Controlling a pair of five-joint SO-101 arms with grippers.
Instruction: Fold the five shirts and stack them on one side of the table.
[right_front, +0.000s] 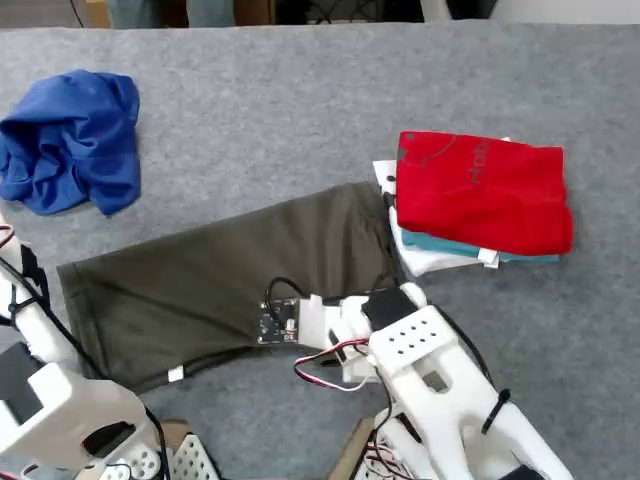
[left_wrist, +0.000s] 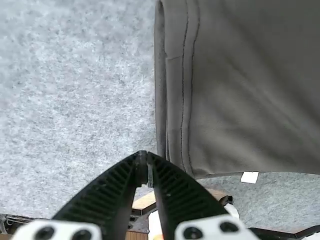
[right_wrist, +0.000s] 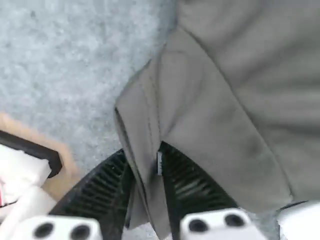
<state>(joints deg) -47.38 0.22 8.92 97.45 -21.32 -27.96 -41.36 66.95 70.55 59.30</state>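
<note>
An olive shirt (right_front: 230, 270) lies folded in half lengthwise across the middle of the grey table. My right gripper (right_wrist: 147, 160) is shut on a bunched fold of the olive shirt (right_wrist: 240, 75) at its near edge; the right arm (right_front: 420, 350) stands over that edge. My left gripper (left_wrist: 148, 157) is shut with nothing in it, just off the hem corner of the olive shirt (left_wrist: 240, 90), above bare table. A crumpled blue shirt (right_front: 70, 140) sits at the far left. A folded red shirt (right_front: 480, 190) tops a stack at the right.
Beneath the red shirt lie a folded teal shirt (right_front: 450, 245) and a white one (right_front: 425, 262). A small white label (left_wrist: 249, 177) hangs at the olive shirt's hem. Open grey table (right_front: 300, 100) stretches along the far side. The table's near edge is close behind both arms.
</note>
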